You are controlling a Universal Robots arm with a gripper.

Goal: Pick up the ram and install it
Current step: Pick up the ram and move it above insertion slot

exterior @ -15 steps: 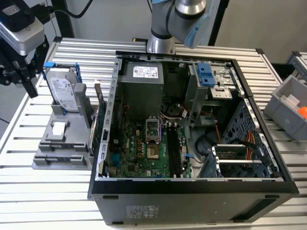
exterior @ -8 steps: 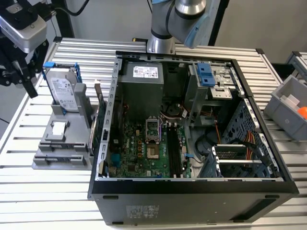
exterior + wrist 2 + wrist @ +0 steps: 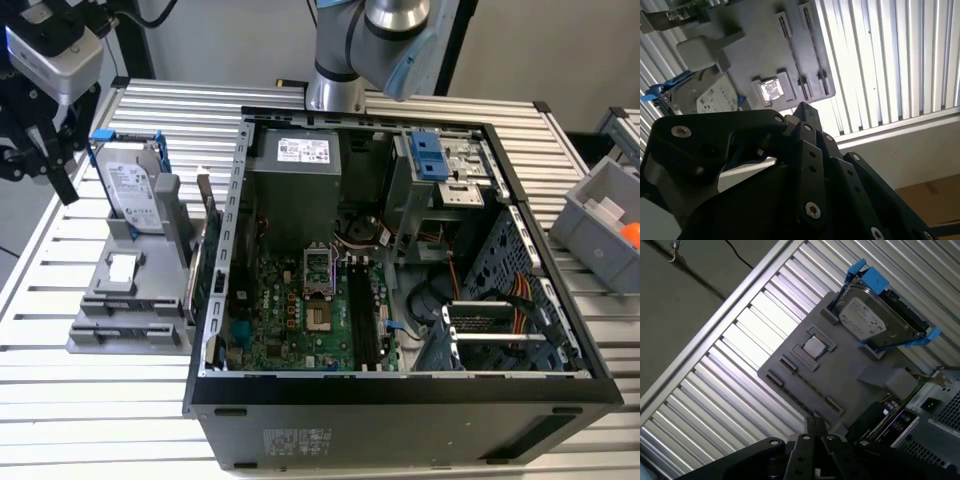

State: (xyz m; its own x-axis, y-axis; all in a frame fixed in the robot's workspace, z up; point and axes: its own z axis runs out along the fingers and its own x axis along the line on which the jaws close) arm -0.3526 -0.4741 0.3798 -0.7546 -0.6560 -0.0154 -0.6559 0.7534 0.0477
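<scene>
My black linkage claw [image 3: 38, 165] hangs at the exterior view's far left, above the ribbed aluminium table [image 3: 60, 400] and just left of the flat grey plastic parts holder [image 3: 120, 325]. I cannot tell whether it is apart or together. I can single out the ram. The thin slots [image 3: 789, 364] in the holder each hold a memory stick in both wrist views. A thin green circuit board [image 3: 214, 245] stands on edge at the holder's right side, just beside the wall of the open black computer case [image 3: 400, 400], but that is not the ram. To do this approach well, I judge I should line up square with a stick's flat faces. I should also keep clear of the silver hard drive in its blue caddy [image 3: 130, 185], and mind the long black memory sockets [image 3: 362, 315] inside the case.
</scene>
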